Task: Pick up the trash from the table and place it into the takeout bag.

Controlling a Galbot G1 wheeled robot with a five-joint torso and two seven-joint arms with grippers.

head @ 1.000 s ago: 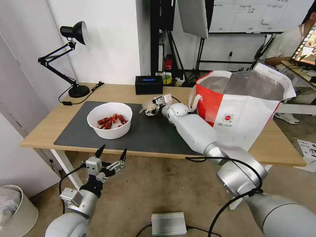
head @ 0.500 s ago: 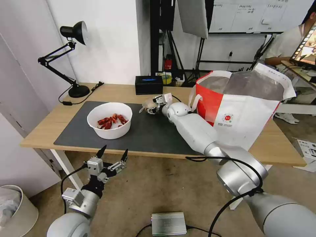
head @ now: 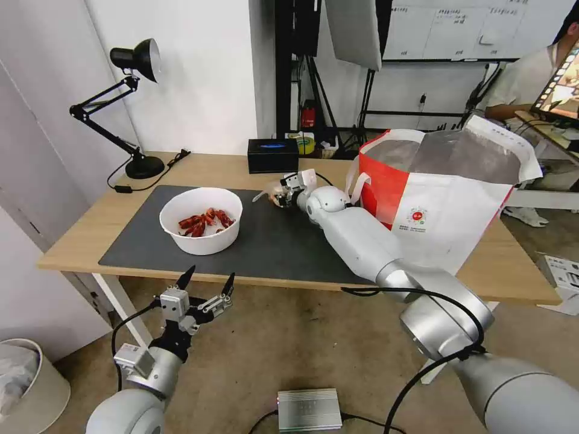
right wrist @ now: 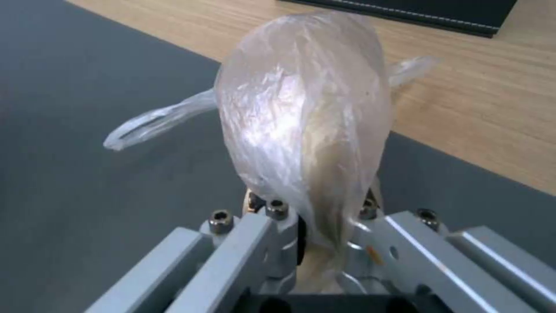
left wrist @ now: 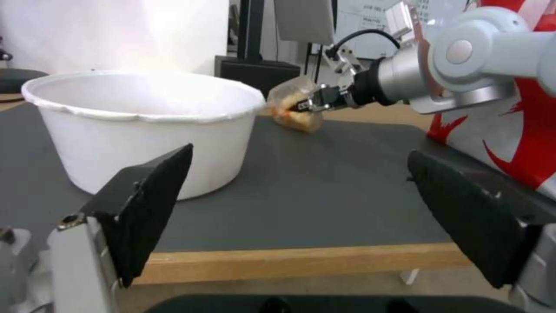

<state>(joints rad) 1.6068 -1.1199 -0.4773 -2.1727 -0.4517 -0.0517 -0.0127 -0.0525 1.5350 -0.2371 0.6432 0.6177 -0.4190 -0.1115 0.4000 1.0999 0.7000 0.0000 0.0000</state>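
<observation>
Since a second ago the right gripper (head: 278, 197) has closed on the small knotted clear bag (head: 271, 193) near the far edge of the dark grey mat (head: 283, 241); the bowl and takeout bag have not moved. The right wrist view shows the jaws clamped on the bag's (right wrist: 304, 130) lower end, a yellowish lump inside it and its knot tails spread to either side. The white round bowl (head: 201, 219) stands on the mat's left half and holds red crayfish shells (head: 204, 221). The takeout bag (head: 440, 199) stands open on the light-wood table (head: 512, 271), just right of the right arm, its silver foil lining visible; its contents cannot be made out. The black tissue box (head: 272, 155) sits behind the mat. The left gripper (head: 204, 283) is held in front of the table's front edge, jaws apart.
</observation>
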